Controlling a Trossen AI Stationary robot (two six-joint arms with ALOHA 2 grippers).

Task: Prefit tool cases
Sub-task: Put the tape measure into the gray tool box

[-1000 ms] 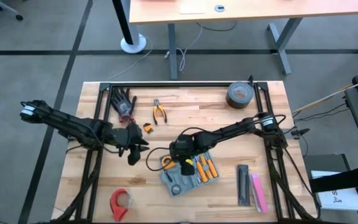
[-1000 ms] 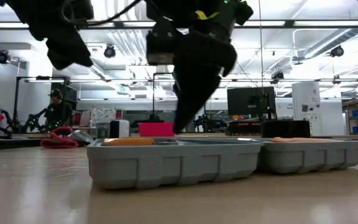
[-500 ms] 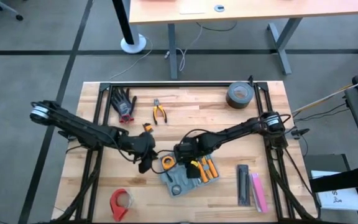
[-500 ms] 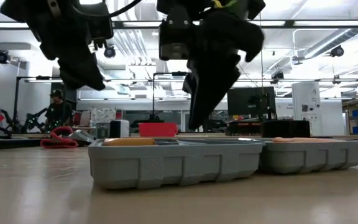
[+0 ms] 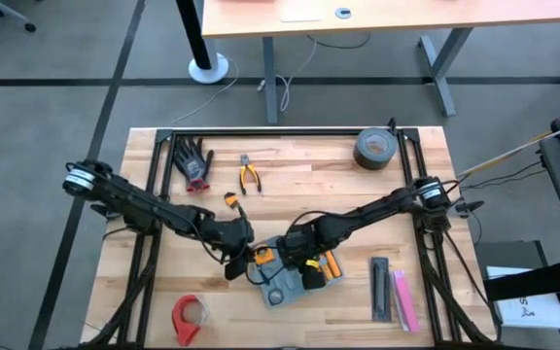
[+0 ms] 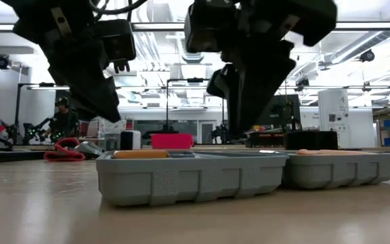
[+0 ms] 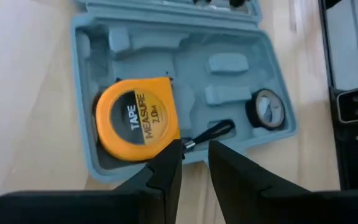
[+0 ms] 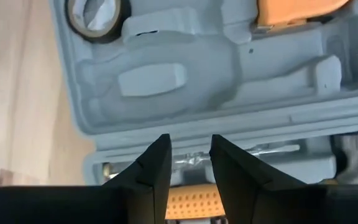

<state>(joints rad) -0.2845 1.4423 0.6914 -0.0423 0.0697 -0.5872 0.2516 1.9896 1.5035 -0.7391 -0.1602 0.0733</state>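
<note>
The open tool case (image 5: pixel 293 275) lies on the wooden table (image 5: pixel 290 165), in the front middle part, with both halves flat and the grey moulded tray facing up. In one half sit a yellow tape measure (image 7: pixel 137 126) and a small roll of black tape (image 7: pixel 265 110); in the other half lie orange-handled tools (image 5: pixel 327 264).

The left gripper (image 5: pixel 238 255) is above the left edge of the case, just beside the tape measure. In the left wrist view its fingers (image 7: pixel 166 171) stand a little apart with a narrow gap, and nothing is between them.

The right gripper (image 5: pixel 309 262) hovers over the middle of the case, near the hinge line. Its fingers (image 8: pixel 157 163) are also slightly apart and hold nothing.

Farther back on the table are black gloves (image 5: pixel 193 160), small pliers (image 5: pixel 249 174) and a roll of grey duct tape (image 5: pixel 374 148). A red tape dispenser (image 5: pixel 189 318) is near the front edge, and black and pink bars (image 5: pixel 393 292) lie on the right side.
</note>
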